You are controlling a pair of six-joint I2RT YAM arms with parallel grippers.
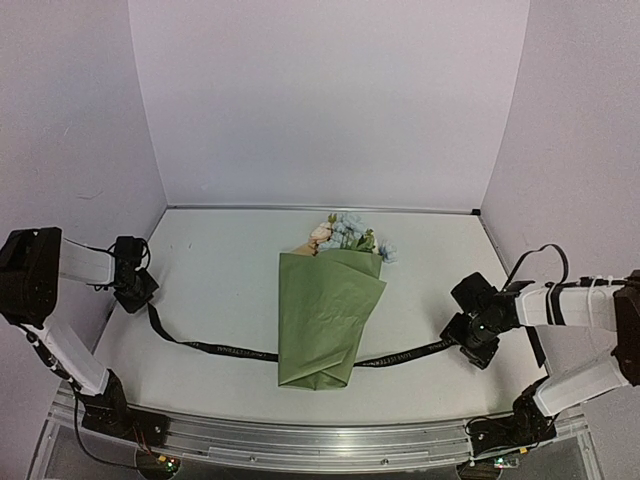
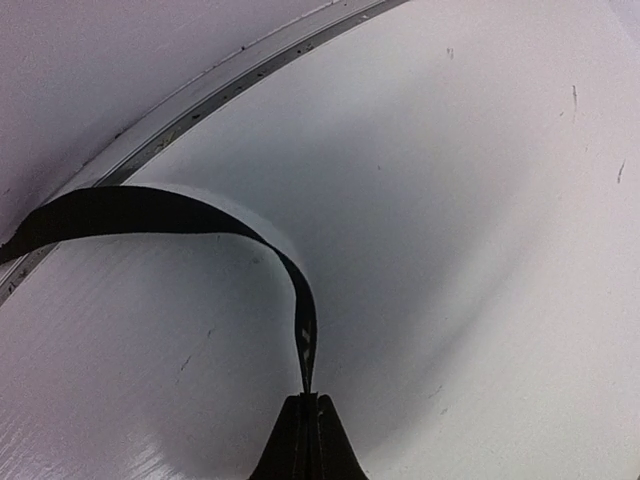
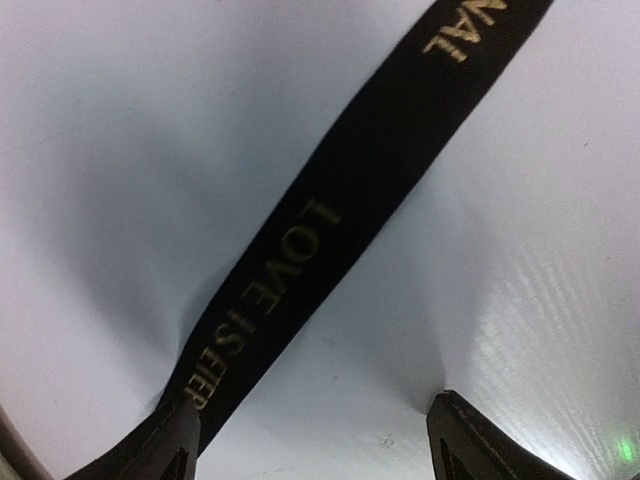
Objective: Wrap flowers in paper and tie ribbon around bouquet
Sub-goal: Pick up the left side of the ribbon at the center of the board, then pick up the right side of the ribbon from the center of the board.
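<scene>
**Top view.** Bouquet (image 1: pixel 330 318): a green paper cone lying mid-table (image 1: pixel 220 255), with the flowers (image 1: pixel 345 234) poking out at its far end. Ribbon (image 1: pixel 215 348): one black strip that crosses beneath the bouquet's lower part.
- Left claw (image 1: pixel 138 292): well left of the bouquet, near the ribbon's end.
- Right claw (image 1: pixel 468 345): well right of the bouquet, over the other end.
- Hidden: the stems inside the paper, and the stretch of ribbon under the cone.

**Left wrist view.** Claw pressed together, pinching the ribbon edge-on partway along. The strip arches up and away. The bouquet is out of frame.

**Right wrist view.** Claw spread, nothing pinched. The lettered ribbon runs slantwise on the table and passes by one finger rather than midway between the two.
- Hard to tell: whether the ribbon touches that finger.
- Cut off: the lettering, at both edges of the frame.

**Handling note (a judgement).** The step in hand is securing the second end.
- Centre the ribbon between the right fingers before closing.
- Then lift both ends evenly.
- Cross the ends over the bouquet's narrow part, pulling gently so the paper does not unroll or drag.
</scene>
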